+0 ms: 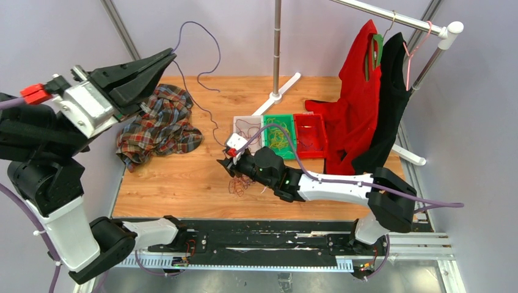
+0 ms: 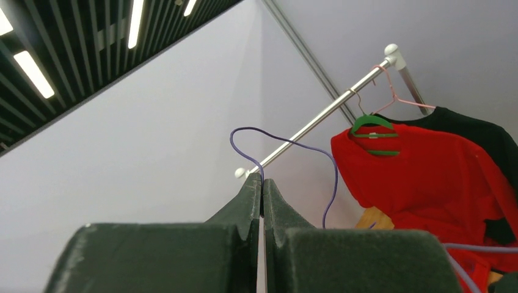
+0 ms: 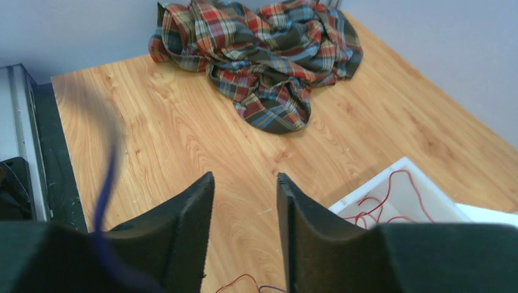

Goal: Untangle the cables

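A long purple cable [image 1: 215, 58] has a free end looping high from my left gripper [image 1: 171, 55], while its other part hangs down toward my right gripper [image 1: 223, 163]. My left gripper is raised high at the far left and shut on this cable some way from its end; in the left wrist view the cable [image 2: 293, 141] comes out of the closed tips [image 2: 262, 180]. A bunch of dark red cables [image 1: 240, 183] lies on the table just under my right gripper. My right gripper [image 3: 244, 183] is open and empty above bare wood, with a red and a purple strand [image 3: 259, 283] below its tips.
A plaid shirt [image 1: 160, 125] lies at the back left and also shows in the right wrist view [image 3: 262, 67]. White [image 1: 239, 120], green [image 1: 288, 120] and red [image 1: 310, 117] trays holding wires stand mid-table. A clothes rack [image 1: 276, 49] with red [image 1: 354, 104] and black garments stands at the right.
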Robot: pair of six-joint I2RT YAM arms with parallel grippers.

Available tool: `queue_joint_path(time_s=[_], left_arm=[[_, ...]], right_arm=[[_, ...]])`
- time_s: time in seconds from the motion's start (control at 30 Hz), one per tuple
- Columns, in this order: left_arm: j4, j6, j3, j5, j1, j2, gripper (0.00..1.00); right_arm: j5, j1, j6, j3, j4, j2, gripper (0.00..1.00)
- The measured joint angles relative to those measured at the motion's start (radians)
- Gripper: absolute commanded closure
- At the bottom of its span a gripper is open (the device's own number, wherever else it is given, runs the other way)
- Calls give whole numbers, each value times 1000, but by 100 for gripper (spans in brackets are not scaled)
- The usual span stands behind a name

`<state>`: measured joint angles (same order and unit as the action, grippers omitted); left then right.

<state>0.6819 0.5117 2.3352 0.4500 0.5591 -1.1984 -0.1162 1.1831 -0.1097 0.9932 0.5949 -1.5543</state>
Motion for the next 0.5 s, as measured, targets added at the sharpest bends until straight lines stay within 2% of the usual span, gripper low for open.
queue_joint_path(time_s=[0.07,0.17,0.33,0.43,0.5], left_arm=[[-5,-6,27,2,0,-6,100],[-39,-16,48,-1,0,-6,100],[-152,-15,49,-55,0,-6,100],[-254,6,49,-127,0,-12,100],[-339,34,55,-188,1,-24,100]], right_arm=[[-5,0,2,-19,21,-18,71],[-9,0,10,-72,46,-40,75],[-23,0,32,-180,80,-72,75],[-35,0,45,-242,98,-80,76],[-47,0,56,-280,114,-80,74]])
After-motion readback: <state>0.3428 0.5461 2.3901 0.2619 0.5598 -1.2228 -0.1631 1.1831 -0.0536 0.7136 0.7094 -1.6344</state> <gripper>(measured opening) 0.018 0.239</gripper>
